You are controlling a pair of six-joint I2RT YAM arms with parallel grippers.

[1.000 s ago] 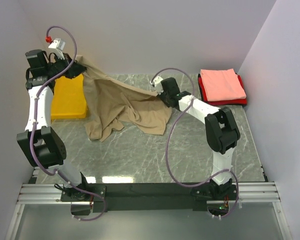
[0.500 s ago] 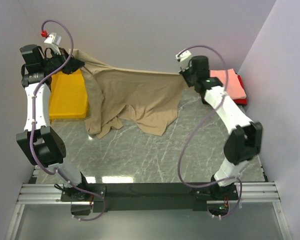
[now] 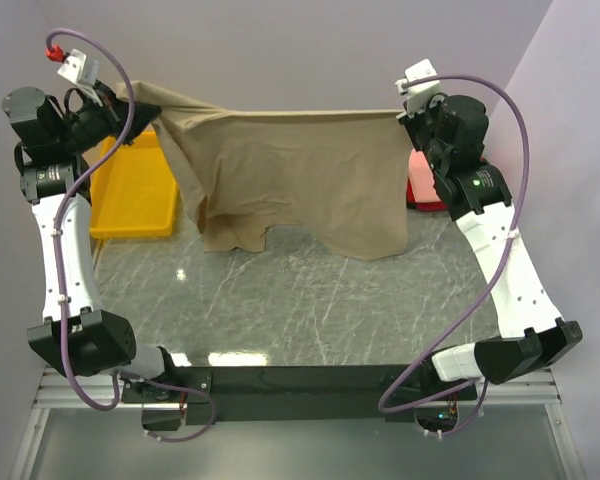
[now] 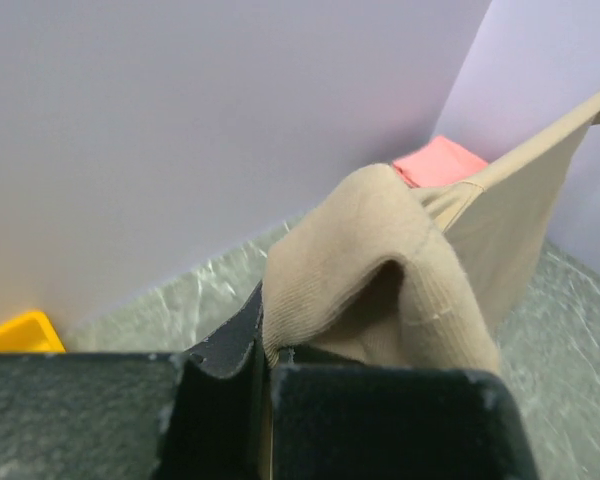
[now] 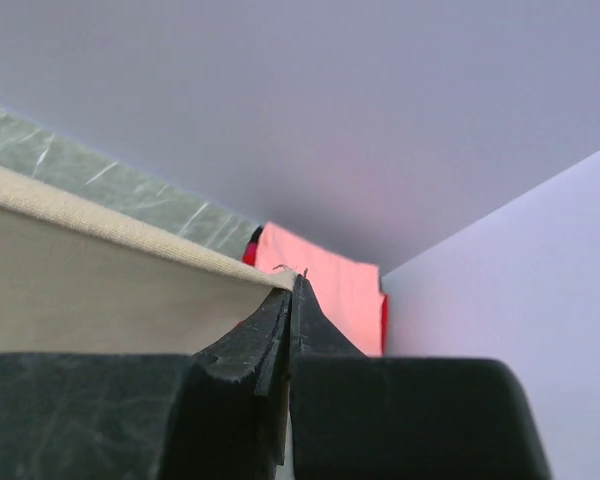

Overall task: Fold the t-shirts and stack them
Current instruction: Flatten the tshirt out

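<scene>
From the overhead camera I saw the tan shirt (image 3: pixel 300 180) hanging like a curtain over the far half of the table (image 3: pixel 310 300), stretched between the two arms. Its top edge ran taut and nearly straight from the left gripper (image 3: pixel 130 100) to the right gripper (image 3: pixel 405 115). The cloth fell in a broad, mostly smooth sheet, gathered into deeper folds towards the left side. Its lower edge was uneven, with a notch near the middle and a longer flap on the right. I could not tell whether that edge touched the marble. On the left wrist camera the jaws were pressed together on a bunched lump of the tan cloth, which bulged over the fingertips with a stitched seam showing. On the right wrist camera the jaws were pinched tight on the very corner of the shirt, its ribbed edge running off to the left. The pink shirt (image 5: pixel 325 275) lay folded at the far right corner on top of the red shirt (image 5: pixel 252 248), mostly hidden behind the right arm from above. The yellow bin (image 3: pixel 135 195) sat at the far left, beside the hanging cloth.
</scene>
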